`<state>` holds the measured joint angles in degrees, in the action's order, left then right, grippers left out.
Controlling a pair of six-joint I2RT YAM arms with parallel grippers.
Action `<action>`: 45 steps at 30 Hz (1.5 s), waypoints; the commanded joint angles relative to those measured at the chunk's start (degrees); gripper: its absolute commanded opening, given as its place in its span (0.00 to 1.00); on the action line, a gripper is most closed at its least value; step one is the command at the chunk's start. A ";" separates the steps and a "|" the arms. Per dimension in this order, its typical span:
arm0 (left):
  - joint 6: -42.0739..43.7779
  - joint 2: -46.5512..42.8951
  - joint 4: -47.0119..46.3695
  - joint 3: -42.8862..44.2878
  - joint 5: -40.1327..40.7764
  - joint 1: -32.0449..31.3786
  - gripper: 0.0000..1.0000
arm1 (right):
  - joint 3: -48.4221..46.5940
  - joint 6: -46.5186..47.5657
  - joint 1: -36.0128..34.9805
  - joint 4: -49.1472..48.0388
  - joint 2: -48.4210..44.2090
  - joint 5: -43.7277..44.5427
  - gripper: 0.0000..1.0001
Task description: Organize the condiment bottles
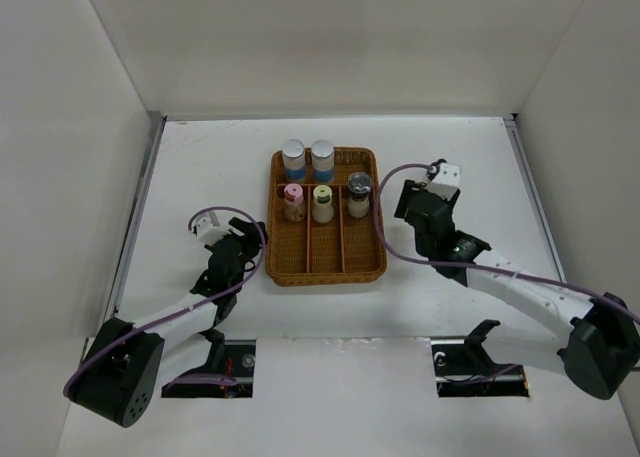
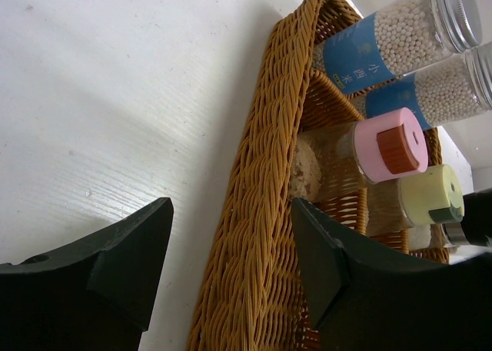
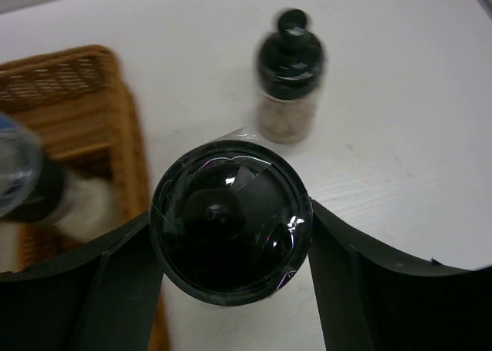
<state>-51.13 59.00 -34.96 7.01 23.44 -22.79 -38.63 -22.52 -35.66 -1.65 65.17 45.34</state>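
The white tabletop (image 1: 200, 167) carries everything. The left arm (image 1: 170, 312) reaches in from the near left and the right arm (image 1: 520, 287) from the near right. Between them sits the wicker tray (image 1: 325, 262), with a cross section at its far end and three lanes running toward the near side.

The left claw (image 2: 231, 209) is spread wide and grips nothing. In its wrist view the tray's left wall shows between the two fingers; whether either finger touches the wicker cannot be told. The right claw (image 3: 231, 216), just right of the tray's far right corner, is closed on a black-capped bottle (image 3: 223, 236), with a finger against each side of the cap. The cap hides the jar's body, but the jar hangs above the tabletop. From above, the right wrist covers this bottle completely.

The left blue-labelled bottle (image 1: 292, 159) and the right blue-labelled bottle (image 1: 323, 158) stand side by side in the far section. Just nearer, at the far ends of the lanes, are the pink-capped bottle (image 1: 293, 201) on the left, the yellow-green-capped bottle (image 1: 322, 203) in the middle and the grey-capped bottle (image 1: 360, 192) on the right. In the right wrist view the grey-capped one is a blur cut off by the left edge.

A second black-capped bottle (image 3: 288, 90) stands upright on the tabletop, right of the tray and apart from the held one. It is slightly out of focus there and cannot be made out in the overhead view.
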 commanded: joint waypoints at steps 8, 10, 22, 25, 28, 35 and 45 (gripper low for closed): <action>-0.11 -1.87 -2.83 0.29 0.38 1.21 0.61 | -15.06 3.18 -17.89 -8.18 8.38 -9.47 0.55; -0.02 -1.96 -2.83 0.29 0.55 1.30 0.61 | -17.25 3.80 -20.09 -11.17 12.42 -11.32 0.55; -0.28 -2.40 -2.66 -0.15 -0.33 2.44 0.61 | -20.88 5.47 -23.71 -16.02 25.97 -11.68 0.55; -0.46 -1.70 -2.83 -0.06 -0.50 2.53 0.61 | -18.94 4.33 -24.67 -16.02 26.24 -10.28 0.55; -0.55 -1.61 -3.01 0.03 -0.68 2.27 0.61 | -16.92 3.19 -25.55 -15.93 26.59 -9.83 0.55; -0.37 -0.99 -3.18 0.29 -0.68 2.27 0.61 | -14.63 -0.50 -26.96 -14.96 27.38 -9.83 0.60; -0.37 -0.99 -3.18 0.38 -1.12 2.44 0.61 | -14.37 -0.42 -27.05 -13.73 25.28 -9.75 0.90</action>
<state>-51.11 58.04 -34.96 7.01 22.85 -20.62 -52.31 -22.72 -62.02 -12.19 93.21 34.28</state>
